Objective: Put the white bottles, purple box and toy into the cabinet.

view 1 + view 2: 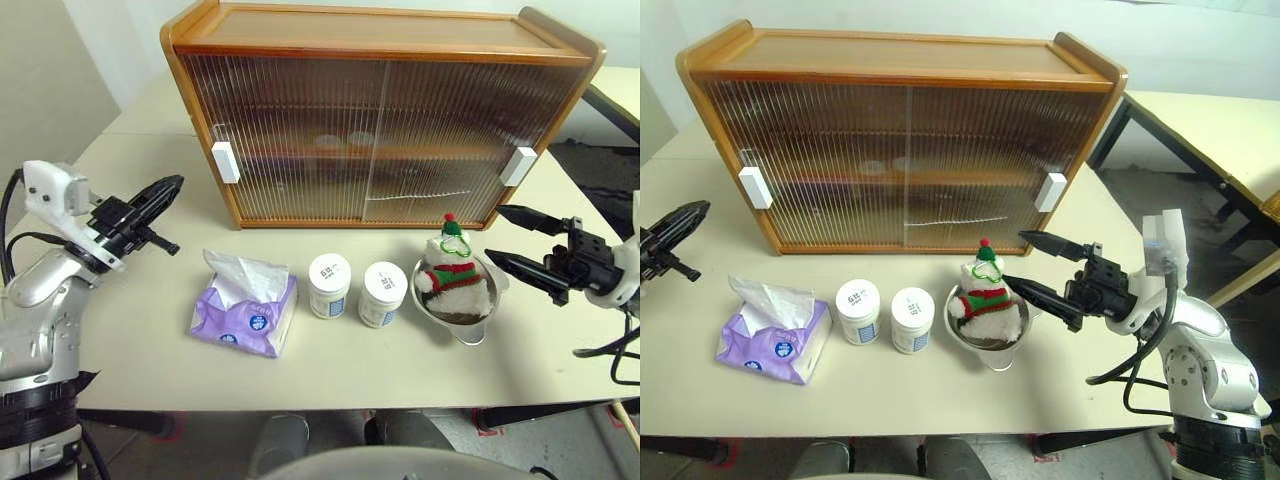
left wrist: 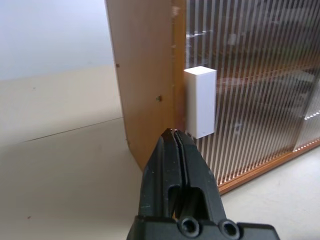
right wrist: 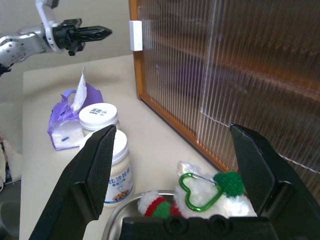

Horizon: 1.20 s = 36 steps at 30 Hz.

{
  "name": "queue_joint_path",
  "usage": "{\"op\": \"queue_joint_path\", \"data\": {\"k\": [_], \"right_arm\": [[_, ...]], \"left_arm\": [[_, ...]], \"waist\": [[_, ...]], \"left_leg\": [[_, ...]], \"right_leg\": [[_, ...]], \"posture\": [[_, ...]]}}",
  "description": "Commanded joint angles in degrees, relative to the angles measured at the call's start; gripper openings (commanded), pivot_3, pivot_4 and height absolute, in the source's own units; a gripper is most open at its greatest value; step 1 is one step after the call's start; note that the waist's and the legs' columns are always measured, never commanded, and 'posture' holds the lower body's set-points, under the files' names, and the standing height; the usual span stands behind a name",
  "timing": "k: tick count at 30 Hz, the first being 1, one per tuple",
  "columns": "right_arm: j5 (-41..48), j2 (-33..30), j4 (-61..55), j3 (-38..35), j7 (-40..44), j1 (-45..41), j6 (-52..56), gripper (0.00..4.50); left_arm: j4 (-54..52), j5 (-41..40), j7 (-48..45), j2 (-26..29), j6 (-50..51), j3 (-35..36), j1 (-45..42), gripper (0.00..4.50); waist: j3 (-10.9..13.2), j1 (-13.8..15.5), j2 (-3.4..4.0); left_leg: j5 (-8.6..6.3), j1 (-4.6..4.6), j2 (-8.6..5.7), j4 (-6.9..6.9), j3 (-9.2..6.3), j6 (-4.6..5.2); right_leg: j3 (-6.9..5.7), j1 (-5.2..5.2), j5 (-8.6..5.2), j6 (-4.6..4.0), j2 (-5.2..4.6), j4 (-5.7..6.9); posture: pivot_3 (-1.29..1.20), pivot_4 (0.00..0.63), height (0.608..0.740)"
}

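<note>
Fingers pressed flat together, the left tool point(image 1: 172, 186) hangs above the desk point(image 1: 140, 300), empty, pointing at the left white block handle point(image 1: 226, 162) of the cabinet point(image 1: 380, 120), near it but not touching. Both ribbed sliding doors are shut. The right tool point(image 1: 505, 238) is spread wide and holds nothing, aimed level toward the toy point(image 1: 453, 268); its lower finger tip is just beside the metal bowl point(image 1: 470, 325) in which the toy sits, its upper one nearer the right handle point(image 1: 518, 166). Beyond the toy from that tool, the two white bottles point(image 1: 329, 285) stand upright side by side on the desk, close but apart. Past them lies the purple box point(image 1: 245, 315), tissue sticking up, below and forward of the left tool, well apart from it.
</note>
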Motion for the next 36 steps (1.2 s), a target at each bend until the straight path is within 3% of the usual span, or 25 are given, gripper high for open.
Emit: {"op": "queue_joint_path", "data": {"k": [1,10,36], "right_arm": [[-0.5,0.9,-1.0,1.9,-1.0,-0.3,0.0,4.50],[-1.4,1.5,0.3,3.6,-0.4,-0.8,-1.5,4.50],[-1.1,1.1,0.5,2.9,1.3,1.2,-2.7,4.50]], "left_arm": [[-0.1,0.7,0.0,-0.5,0.6,-1.8,-1.5,0.04],[2.0,3.1,-0.2,-1.9,-0.3,-6.6,-6.0,0.04],[9.0,8.7,3.2,-5.8,-4.8,-9.2,-10.6,0.04]], "waist": [[0.0,0.0,0.01],[-0.4,0.0,0.07],[-0.7,0.0,0.18]], "left_leg": [[-0.01,-0.01,0.00,0.05,0.00,0.02],[-0.01,-0.02,-0.01,0.27,-0.02,0.05],[0.06,0.03,-0.01,0.42,-0.02,0.11]], "right_leg": [[0.00,0.00,0.01,0.02,0.00,0.00],[0.00,0.07,0.16,0.13,0.00,0.02],[0.00,0.22,0.30,0.27,0.00,0.03]], "posture": [[-0.09,0.003,0.740],[-0.09,0.000,0.740],[-0.12,0.010,0.740]]}}
